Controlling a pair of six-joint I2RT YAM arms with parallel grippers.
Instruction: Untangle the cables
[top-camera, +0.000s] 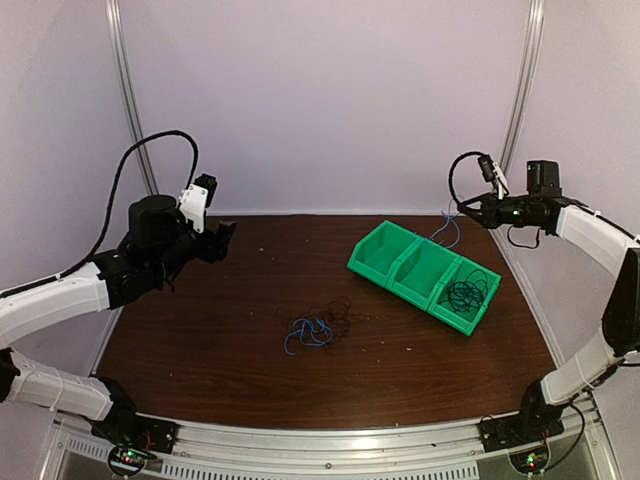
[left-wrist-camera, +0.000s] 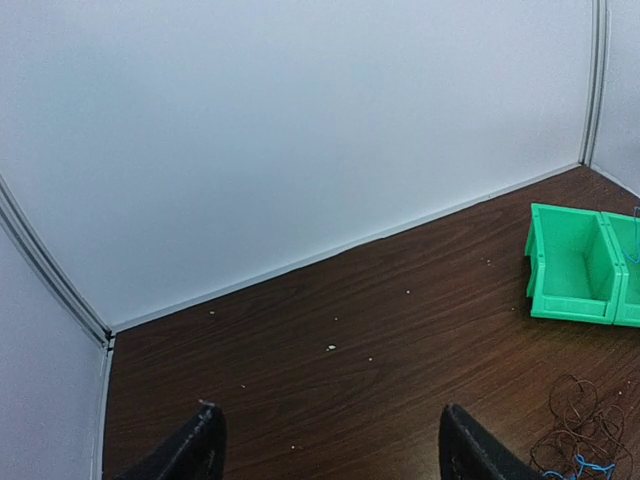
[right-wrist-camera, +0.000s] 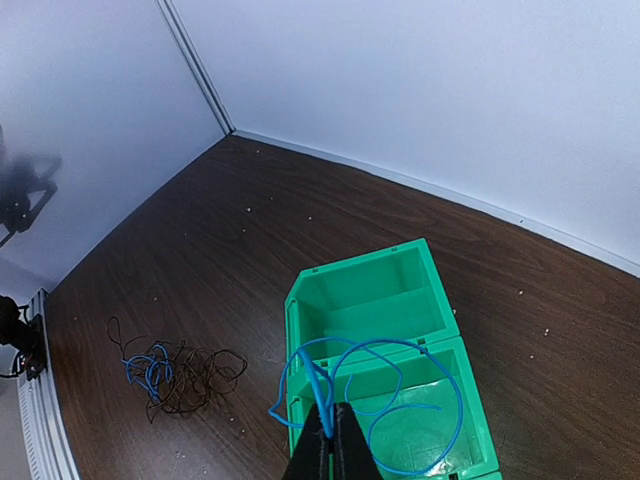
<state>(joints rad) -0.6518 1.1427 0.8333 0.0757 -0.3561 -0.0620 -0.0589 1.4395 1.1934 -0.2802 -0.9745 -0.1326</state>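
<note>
**Blue cable (right-wrist-camera: 385, 405) up in the air, tangle (top-camera: 318, 325) down on the table (top-camera: 200, 340)**

The blue cable hangs in loose loops from the right claw (right-wrist-camera: 330, 425). That claw is pinched shut on it, high up by the green bins (right-wrist-camera: 365, 300). A black cable (top-camera: 465, 293) lies coiled in the end bin. The tangle sits near the middle of the table, with blue and dark wires mixed up together.

These wires look very light, thin and floppy. I think they will bend and slip, and a pull on one will drag the others along. The best place to pinch is probably one loop sticking out at the edge of the tangle, not the thick middle.

The left claw (left-wrist-camera: 328, 425) is spread wide with nothing in it. It is up off the table on the left side, well apart from the tangle.

The right wrist view shows the pinch on the blue cable close up, while the top view shows that cable only as a thin thread. Only the top view shows the black coil. The left wrist view catches much of the tangle, cut off at the bottom edge.
</note>
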